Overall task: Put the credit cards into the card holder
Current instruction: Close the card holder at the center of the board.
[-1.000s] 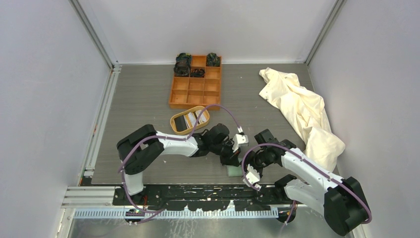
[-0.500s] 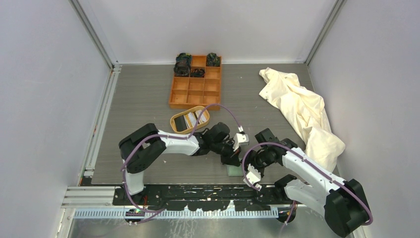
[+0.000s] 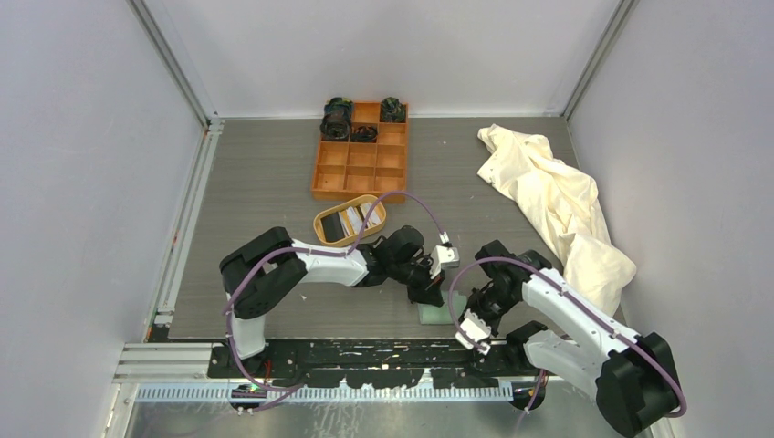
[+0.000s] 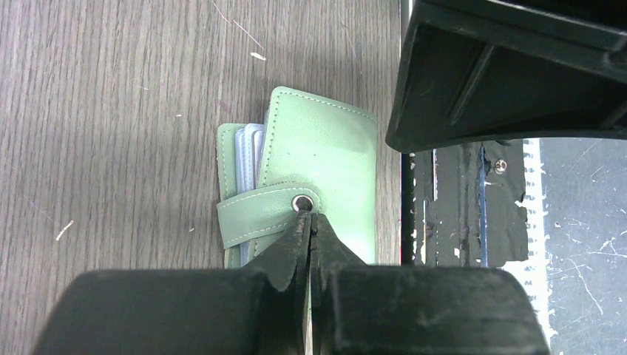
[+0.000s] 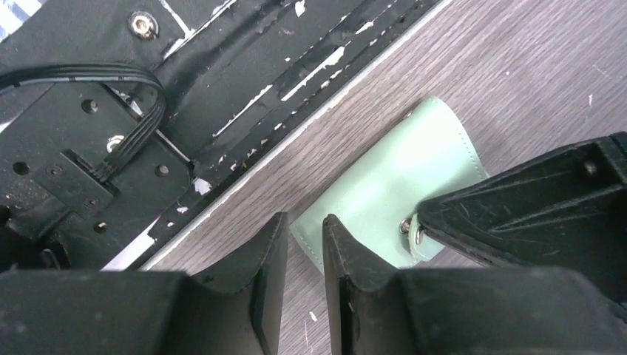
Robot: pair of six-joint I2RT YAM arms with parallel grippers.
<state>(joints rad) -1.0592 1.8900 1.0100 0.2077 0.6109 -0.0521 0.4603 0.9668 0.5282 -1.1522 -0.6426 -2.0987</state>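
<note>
Pressed the shut tips of the left gripper (image 4: 308, 222) onto the strap's snap (image 4: 300, 202), directly beneath them, likely to pin the sage-green card holder (image 4: 318, 177) against sliding. Set the right gripper (image 5: 304, 251) narrow, straddling the holder's corner between its fingers, probably to lift the flap; could not tell whether clamped. Found the credit cards (image 3: 351, 222) in the oval wooden tray (image 3: 321, 219), beyond the left wrist.

Illumination is bright, even and diffuse in all views. Shadows on the tabletop (image 3: 274, 182) are soft. The card holder (image 5: 399, 185) shows a mild sheen. The left claw (image 4: 309, 222) and right claw (image 5: 304, 244) bodies appear dark, slightly defocused at close range.
</note>
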